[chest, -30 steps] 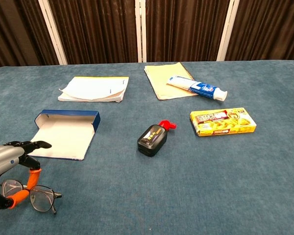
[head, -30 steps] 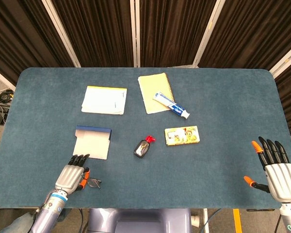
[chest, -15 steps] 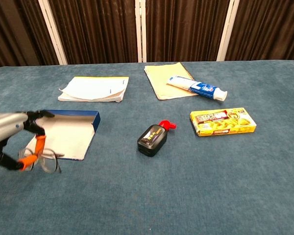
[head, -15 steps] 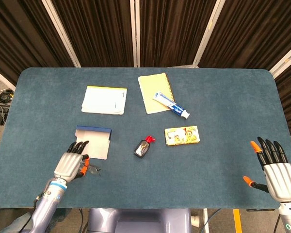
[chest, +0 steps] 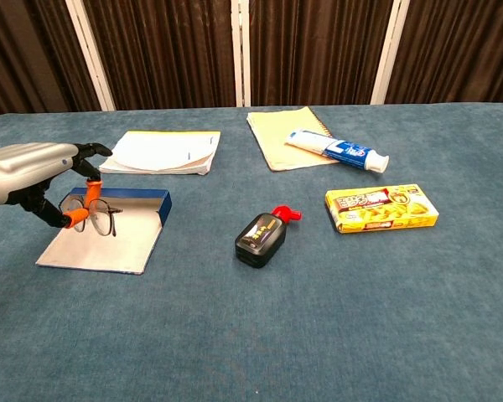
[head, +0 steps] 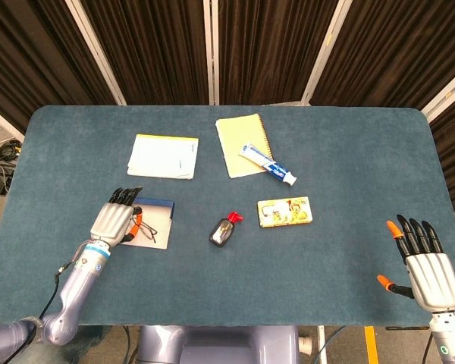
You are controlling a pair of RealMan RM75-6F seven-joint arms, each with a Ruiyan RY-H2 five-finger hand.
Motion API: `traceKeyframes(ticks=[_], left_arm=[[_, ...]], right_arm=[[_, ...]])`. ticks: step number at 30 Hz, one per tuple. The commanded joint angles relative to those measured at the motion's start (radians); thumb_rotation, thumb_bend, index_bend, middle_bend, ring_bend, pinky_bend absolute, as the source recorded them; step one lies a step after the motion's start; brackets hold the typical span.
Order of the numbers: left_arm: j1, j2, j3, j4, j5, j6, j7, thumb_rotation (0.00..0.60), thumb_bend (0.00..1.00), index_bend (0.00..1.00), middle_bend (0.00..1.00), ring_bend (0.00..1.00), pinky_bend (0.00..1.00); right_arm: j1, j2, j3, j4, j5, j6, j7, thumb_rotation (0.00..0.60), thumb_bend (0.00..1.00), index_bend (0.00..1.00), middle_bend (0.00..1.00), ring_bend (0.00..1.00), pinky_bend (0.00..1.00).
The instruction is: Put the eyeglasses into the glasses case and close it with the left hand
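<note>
The left robot hand (chest: 46, 177) hangs above the open glasses case (chest: 107, 234) on the left side of the bench (head: 349, 152), with the eyeglasses (chest: 92, 213) pinched between its orange-tipped thumb and a finger. The other fingers point toward the far side. In the chest view the eyeglasses dangle lenses down, lifted clear of the case's pale inner face; in the head view they (head: 145, 227) sit over the case (head: 153, 224), just right of the hand (head: 115, 221). The case lies flat, its blue wall at the far edge.

The right robot hand (head: 425, 265) is at the near right corner, well apart from everything else, palm down, fingers spread and holding nothing. It shows only in the head view.

Near the middle of the bench lies a small black bottle with a red cap (chest: 263, 235). To its right is a yellow box (chest: 381, 208). Farther back a yellow notebook (chest: 278, 136) has a toothpaste tube (chest: 336, 150) lying across its right corner. To the left of that, beyond the case, lies a stack of white papers (chest: 159, 152).
</note>
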State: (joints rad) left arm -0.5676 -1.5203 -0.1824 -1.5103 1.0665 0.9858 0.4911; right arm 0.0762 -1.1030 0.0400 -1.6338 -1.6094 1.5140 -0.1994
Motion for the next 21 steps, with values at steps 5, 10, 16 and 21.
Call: traceKeyframes(ticks=[5,10,16,21], left_arm=[[-0.046,-0.069,0.002,0.134,-0.010,-0.028,-0.024,0.600,0.55,0.61,0.00,0.00,0.00],[-0.062,-0.106,-0.003,0.212,-0.016,-0.028,-0.040,0.600,0.55,0.61,0.00,0.00,0.00],[-0.079,-0.141,0.002,0.288,0.015,-0.018,-0.057,0.600,0.55,0.61,0.00,0.00,0.00],[-0.086,-0.156,0.006,0.320,0.022,-0.023,-0.076,0.600,0.50,0.43,0.00,0.00,0.00]], right_arm=[[0.003,-0.004,0.001,0.004,0.006,-0.005,-0.003,0.600,0.00,0.00,0.00,0.00,0.00],[0.004,-0.004,0.002,0.008,0.013,-0.008,0.002,0.600,0.00,0.00,0.00,0.00,0.00],[0.006,-0.005,0.003,0.009,0.018,-0.012,0.003,0.600,0.00,0.00,0.00,0.00,0.00],[0.006,-0.005,0.003,0.010,0.020,-0.012,0.001,0.600,0.00,0.00,0.00,0.00,0.00]])
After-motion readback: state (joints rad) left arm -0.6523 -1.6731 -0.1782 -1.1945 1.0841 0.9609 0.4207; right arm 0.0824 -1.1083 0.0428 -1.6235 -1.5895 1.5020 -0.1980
